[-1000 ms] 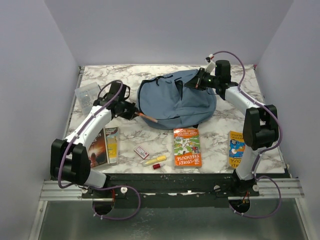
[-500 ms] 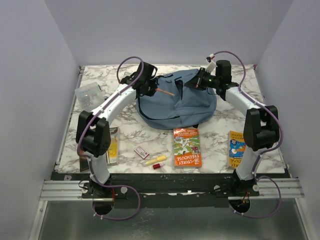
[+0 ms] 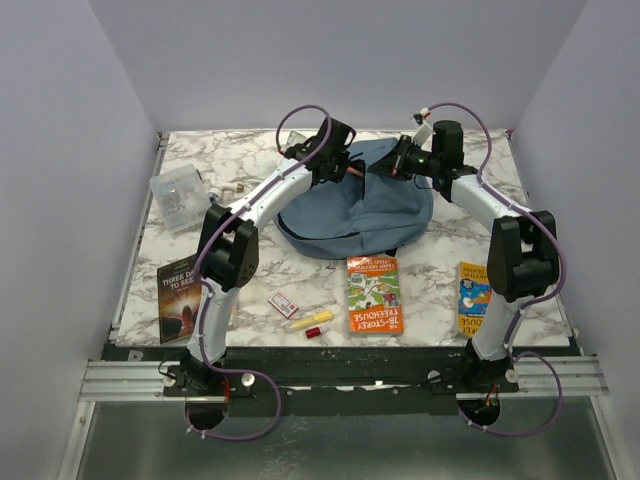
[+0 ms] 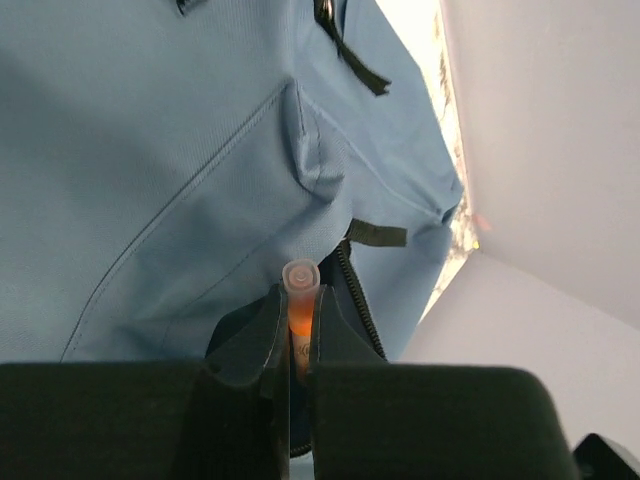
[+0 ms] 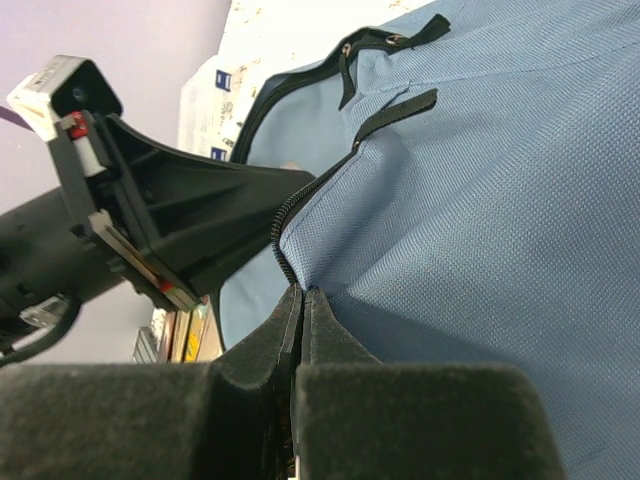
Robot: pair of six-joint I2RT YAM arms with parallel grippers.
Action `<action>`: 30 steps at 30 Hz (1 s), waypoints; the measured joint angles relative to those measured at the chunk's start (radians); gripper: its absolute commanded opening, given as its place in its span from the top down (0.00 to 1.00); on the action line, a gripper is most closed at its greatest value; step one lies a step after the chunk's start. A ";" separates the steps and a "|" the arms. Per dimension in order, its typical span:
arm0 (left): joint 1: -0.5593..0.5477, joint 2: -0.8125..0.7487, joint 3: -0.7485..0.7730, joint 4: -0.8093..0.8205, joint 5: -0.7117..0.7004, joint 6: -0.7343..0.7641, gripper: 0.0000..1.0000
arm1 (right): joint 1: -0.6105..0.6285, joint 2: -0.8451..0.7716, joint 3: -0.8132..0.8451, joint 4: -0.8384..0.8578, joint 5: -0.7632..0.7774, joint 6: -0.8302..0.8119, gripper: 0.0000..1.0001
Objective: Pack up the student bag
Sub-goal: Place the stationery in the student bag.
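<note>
Pale lilac walls [image 3: 350,60] close in a white marble worktop [image 3: 440,255] on three sides. At its far centre lies the dusty-blue bag [image 3: 350,215], the largest thing there, with its black zip [image 5: 285,225] partly undone. The left arm stretches to the far side, and the left tool [image 4: 299,312] is clamped on an orange pen [image 4: 300,275] with a clear cap, held just above the dark gap at the zip. The right tool [image 5: 302,300] comes in from the far right with its fingers pressed together, pinching the blue fabric right at the zip's edge, close to the left tool. A clear plastic box [image 3: 178,190] sits at the far left. Along the near edge, from left to right, lie a dark book [image 3: 180,297], a small red-and-white card [image 3: 284,303], a yellow highlighter [image 3: 307,321] with a small red item [image 3: 313,332] just beside it, an orange-and-green book [image 3: 375,293] just near of the bag, and a yellow-and-blue book [image 3: 472,297] partly behind the right arm.
</note>
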 measured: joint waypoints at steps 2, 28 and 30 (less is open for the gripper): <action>-0.011 0.027 0.023 0.002 0.005 0.020 1.00 | 0.000 0.000 0.000 0.003 0.000 0.001 0.99; 0.021 -0.095 -0.227 0.208 0.273 0.366 0.56 | 0.000 0.000 0.000 0.010 -0.003 0.003 0.99; 0.028 -0.129 -0.264 0.226 0.277 0.376 0.54 | 0.000 0.000 0.000 0.010 -0.004 0.003 0.99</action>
